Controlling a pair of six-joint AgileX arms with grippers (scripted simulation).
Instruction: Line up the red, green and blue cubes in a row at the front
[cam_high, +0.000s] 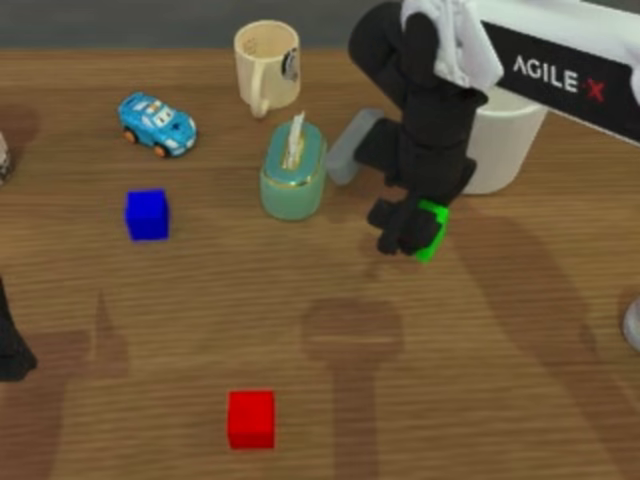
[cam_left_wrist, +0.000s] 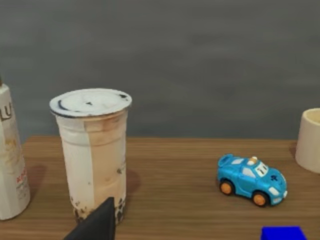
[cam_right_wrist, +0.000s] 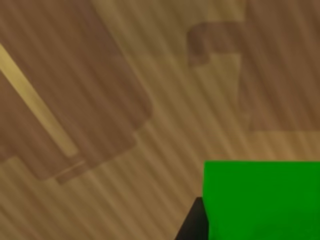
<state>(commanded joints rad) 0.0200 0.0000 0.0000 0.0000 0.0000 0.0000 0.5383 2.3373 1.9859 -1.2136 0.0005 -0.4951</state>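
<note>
The right pincer (cam_high: 412, 232), right of centre in the top view, is clamped on the green cube (cam_high: 432, 230), lifted for carrying toward the front row beside the red cube (cam_high: 250, 419), while the blue cube (cam_high: 147, 214) waits at left.

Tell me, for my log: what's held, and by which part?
Right claw holds the green cube by its sides; left arm parked at the table's left edge.

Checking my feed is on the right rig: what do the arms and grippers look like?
The right arm has a white shell with a black panel lettered AGILE X, the X red, and a white bundle near its wrist. The right gripper is matte black and blocky. The left arm shows only black.
</note>
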